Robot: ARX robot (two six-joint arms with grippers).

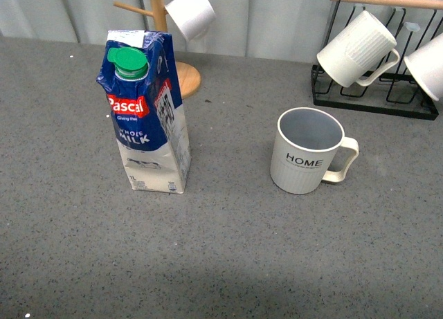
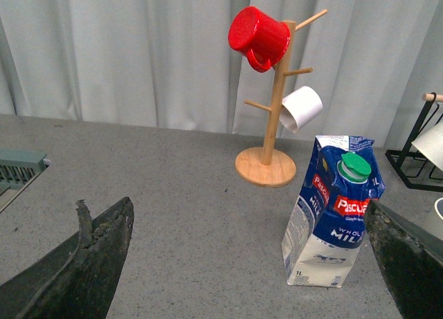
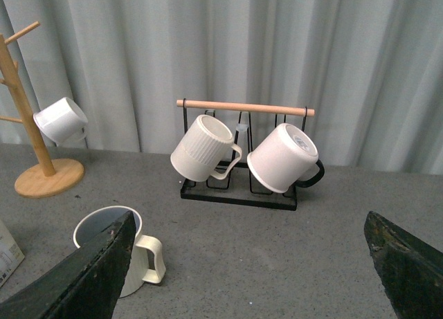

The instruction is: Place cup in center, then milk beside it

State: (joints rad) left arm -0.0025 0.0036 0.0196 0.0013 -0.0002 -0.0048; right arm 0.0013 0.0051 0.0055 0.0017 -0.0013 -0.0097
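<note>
Operator: Milk first; where does it stand from the left gripper (image 2: 249, 207)?

Observer: The Pascal whole milk carton (image 2: 332, 215) stands upright on the grey table (image 2: 173, 194), ahead of that gripper and off toward its rack-side finger (image 2: 405, 263); it is near that finger but apart from it. Its green cap (image 2: 356, 165) is on; its walls look flat.

Operator: And the gripper itself?

Observer: Its two dark fingers are spread wide; nothing sits between them but bare table.

Operator: The right gripper (image 3: 250, 221)?

Observer: Spread just as wide, holding nothing; the HOME mug (image 3: 100, 225) stands upright ahead of it, partly hidden behind the finger (image 3: 83, 277) on the mug-tree side, with its cream handle (image 3: 152, 259) turned toward the gap between the fingers.

Operator: How do carton and mug lie to each other?

Observer: In the front view they are well apart; the carton is on the robot's left, the mug on its right with the handle pointing right.

Operator: What lies farther out?

Observer: Beyond the left gripper a wooden mug tree (image 2: 275, 104) carries a red mug (image 2: 257, 30) and a small white cup (image 2: 302, 108); beyond the right gripper a black wire rack (image 3: 239, 196) holds a ribbed white mug (image 3: 204, 147) and a white mug with a black handle (image 3: 282, 158), both tilted.
</note>
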